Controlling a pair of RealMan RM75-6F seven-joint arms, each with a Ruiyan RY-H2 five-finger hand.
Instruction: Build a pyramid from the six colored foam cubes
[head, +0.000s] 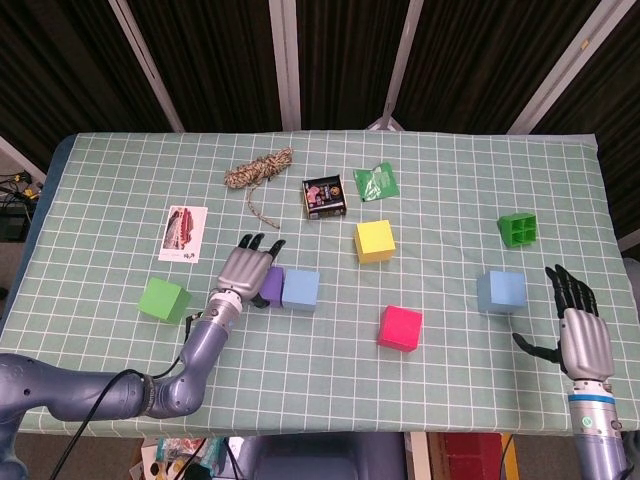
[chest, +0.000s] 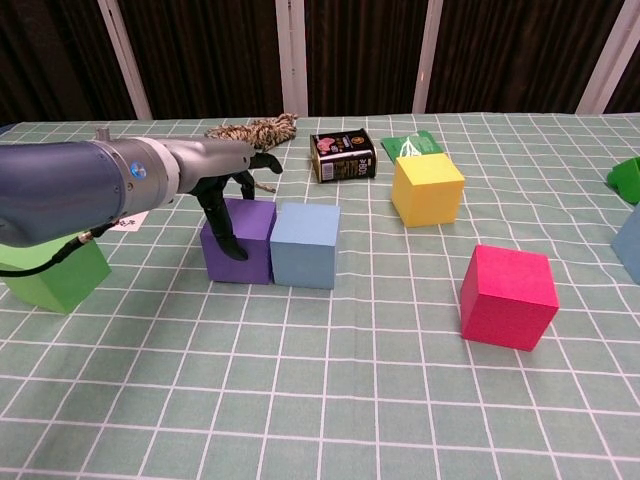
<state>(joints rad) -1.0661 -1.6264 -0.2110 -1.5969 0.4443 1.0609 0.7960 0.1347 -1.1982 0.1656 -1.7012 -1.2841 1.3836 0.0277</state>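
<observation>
My left hand (head: 245, 268) (chest: 232, 182) lies over the purple cube (head: 273, 286) (chest: 252, 228). Its thumb touches the cube's front face, and its fingers spread above the back edge. The purple cube stands on the table against a light blue cube (head: 300, 289) (chest: 305, 244). The other cubes lie apart: green (head: 164, 299) (chest: 48, 277) at the left, yellow (head: 374, 241) (chest: 427, 188), pink (head: 400, 327) (chest: 508, 296), and a second blue one (head: 501, 291) at the right. My right hand (head: 580, 325) is open near the table's front right corner, apart from that blue cube.
At the back lie a twine bundle (head: 260, 170), a small dark tin (head: 324, 197) (chest: 343, 156) and a green packet (head: 376, 182). A printed card (head: 183, 233) lies at the left. A green studded block (head: 517, 229) sits at the right.
</observation>
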